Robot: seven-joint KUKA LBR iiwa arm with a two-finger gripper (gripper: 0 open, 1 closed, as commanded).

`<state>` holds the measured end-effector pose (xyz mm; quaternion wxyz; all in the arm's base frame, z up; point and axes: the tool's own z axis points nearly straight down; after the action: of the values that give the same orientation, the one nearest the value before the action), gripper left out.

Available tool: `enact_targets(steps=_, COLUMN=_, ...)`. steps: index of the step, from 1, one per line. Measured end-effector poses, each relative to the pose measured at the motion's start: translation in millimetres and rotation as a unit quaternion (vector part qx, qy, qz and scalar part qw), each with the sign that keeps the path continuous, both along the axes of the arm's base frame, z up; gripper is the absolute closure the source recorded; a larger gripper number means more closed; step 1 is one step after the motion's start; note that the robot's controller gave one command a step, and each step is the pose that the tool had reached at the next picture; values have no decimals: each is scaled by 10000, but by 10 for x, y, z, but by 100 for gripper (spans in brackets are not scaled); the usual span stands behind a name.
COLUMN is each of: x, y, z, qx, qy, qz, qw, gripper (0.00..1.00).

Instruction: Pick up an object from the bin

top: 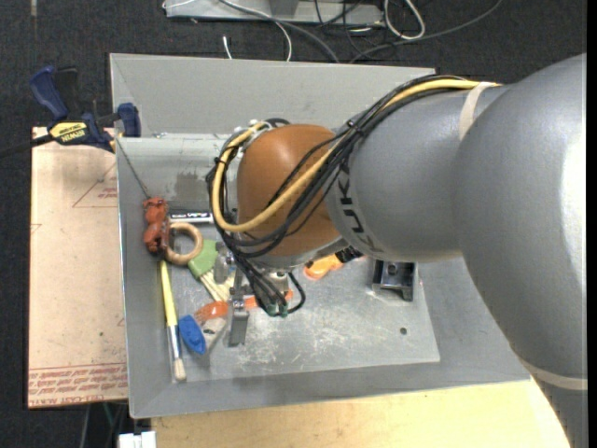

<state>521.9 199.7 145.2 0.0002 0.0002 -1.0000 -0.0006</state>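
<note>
My gripper (239,321) hangs below the arm's wrist in the left middle of the bin, its tip low over the floor. Just left of it lies a small orange piece (213,311). A blue piece (191,335) sits a little further to the lower left. A green flat thing (202,263) lies above and left of the gripper, partly under the wrist. Nothing shows as held in the gripper.
A tan tape ring (185,241) and a red-brown lumpy thing (154,226) lie by the left wall. A yellow-handled brush (169,317) runs along that wall. An orange thing (322,267) and a black clip (394,279) lie to the right.
</note>
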Motion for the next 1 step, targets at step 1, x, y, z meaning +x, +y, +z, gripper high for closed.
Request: enact_targets(steps=1, x=158, y=-348, z=-444, qx=19, qy=-36, qz=724, qw=9974, gripper=0)
